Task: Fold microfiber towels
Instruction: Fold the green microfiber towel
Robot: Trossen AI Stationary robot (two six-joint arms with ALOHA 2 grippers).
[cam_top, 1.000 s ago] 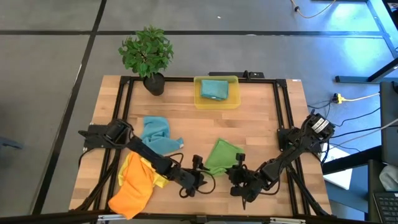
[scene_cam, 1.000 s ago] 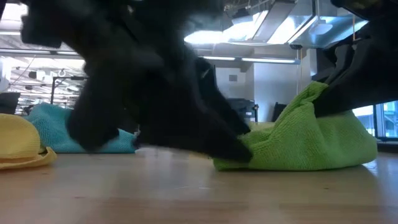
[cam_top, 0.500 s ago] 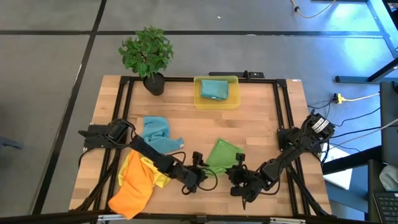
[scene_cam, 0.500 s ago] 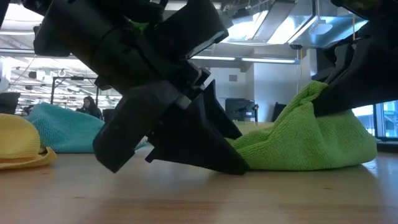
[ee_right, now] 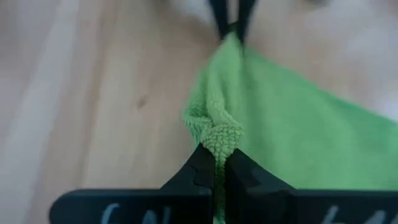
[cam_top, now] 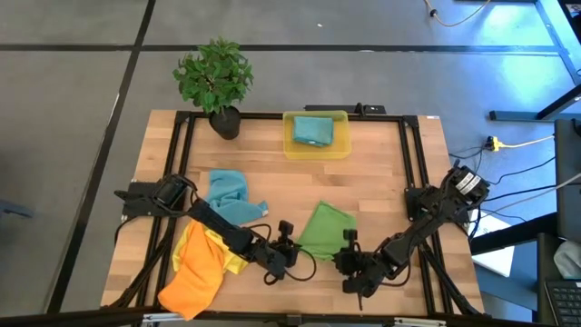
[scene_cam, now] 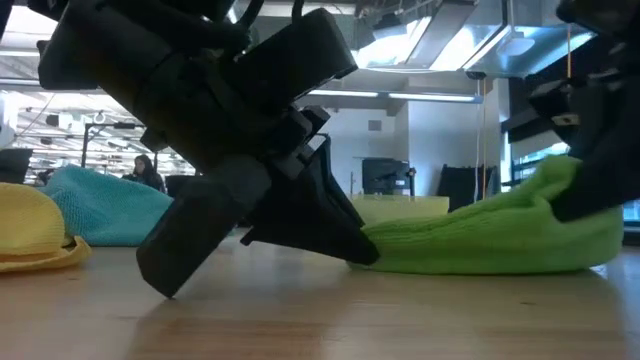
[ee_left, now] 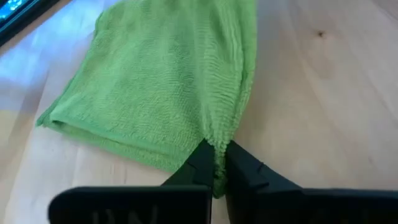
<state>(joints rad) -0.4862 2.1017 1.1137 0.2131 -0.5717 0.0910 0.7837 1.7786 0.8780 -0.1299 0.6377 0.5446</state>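
Note:
The green towel [cam_top: 324, 227] lies on the wood table near its front edge, with a gripper shut on each near corner. My left gripper [cam_top: 300, 250] is at the near-left corner and my right gripper [cam_top: 346, 258] at the near-right one. In the low view the green towel [scene_cam: 480, 240] rests on the table, with its right end humped up. A teal towel [cam_top: 227, 194], a yellow towel [cam_top: 223, 254] and an orange towel [cam_top: 194, 275] lie crumpled at the left. Another teal towel [cam_top: 313, 132] sits in the yellow bin [cam_top: 316, 149]. My left gripper pinches the towel's near-left corner [ee_left: 217, 142] between its two fingers; the cloth gathers into small pleats there. The fingers slant down from the table's left. The corner is at table level and the cloth beyond it lies flat. My right gripper pinches the towel's near-right corner [ee_right: 217, 140] between its two fingers, bunched into a thick wad of several layers. The fingers slant down from the table's right. That end [scene_cam: 560, 175] is held a little above the table; the remaining cloth rests on it.
A potted plant [cam_top: 216, 77] stands at the far left corner. The black frame rails [cam_top: 182, 145] run along both table sides. Bare wood [cam_top: 381, 182] lies between the bin and the green towel. In the low view a person [scene_cam: 143, 172] shows in the room behind.
My left gripper has dipped its fingers lower and shut on the green towel's near-left corner. My right gripper has tipped, and the towel end it holds has sunk from a tall peak to a low hump, so the cloth lies flatter.

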